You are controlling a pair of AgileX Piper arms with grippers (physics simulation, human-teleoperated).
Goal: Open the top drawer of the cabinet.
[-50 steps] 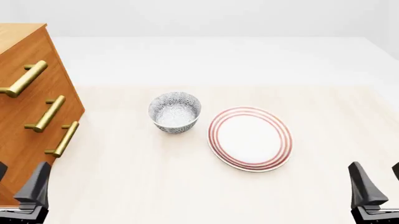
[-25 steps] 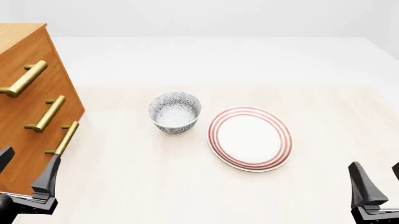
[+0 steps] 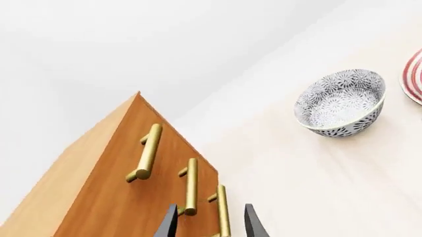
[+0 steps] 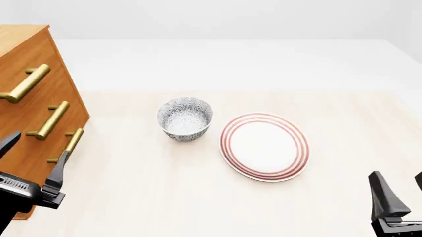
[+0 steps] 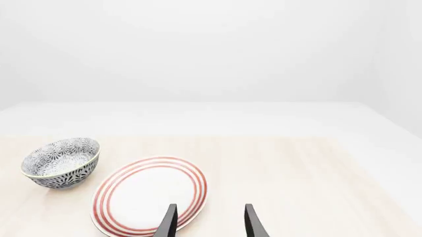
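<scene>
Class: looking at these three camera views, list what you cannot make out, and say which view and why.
- Cabinet: left part cut off by the front view's edge.
- Drawer seams: not visible in any view.
- Right gripper: mostly cut off by the front view's edge.
- Plate: only a sliver in the left wrist view.

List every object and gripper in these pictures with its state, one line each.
top drawer: shut.
cabinet: all three drawers shut.
bowl: upright, empty.
plate: flat on the table, empty.
left gripper: open, empty, near the lowest handle.
right gripper: open, empty.
</scene>
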